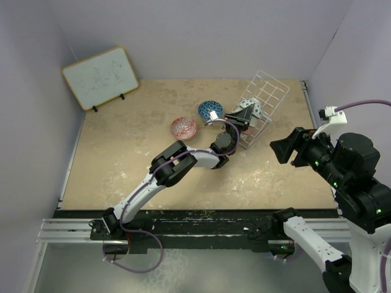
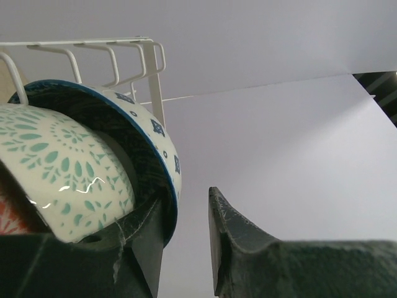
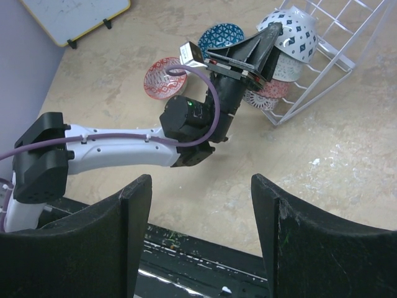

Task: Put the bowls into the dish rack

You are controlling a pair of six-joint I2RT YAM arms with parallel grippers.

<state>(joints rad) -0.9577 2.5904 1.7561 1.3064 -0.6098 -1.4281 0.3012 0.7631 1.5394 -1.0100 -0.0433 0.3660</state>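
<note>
The white wire dish rack [image 1: 267, 97] [image 3: 329, 65] stands at the back right of the table. Three bowls stand on edge in it: a blue-rimmed white one with blue diamonds [image 2: 152, 133] [image 3: 296, 30], a teal-patterned one [image 2: 56, 164] and a pink one [image 3: 273, 90]. My left gripper [image 1: 246, 114] [image 2: 186, 230] is at the rack, open. The diamond bowl's rim lies against its left finger [image 2: 139, 248], with a clear gap to the other finger. A blue bowl [image 1: 209, 110] [image 3: 222, 34] and a red bowl [image 1: 183, 127] [image 3: 162, 77] sit on the table. My right gripper [image 1: 282, 151] [image 3: 201, 230] hovers open and empty.
A framed whiteboard [image 1: 101, 76] [image 3: 74, 15] leans at the back left. Purple walls enclose the table on three sides. The left arm [image 1: 177, 165] stretches diagonally across the middle of the table. The black front rail [image 1: 201, 223] runs along the near edge.
</note>
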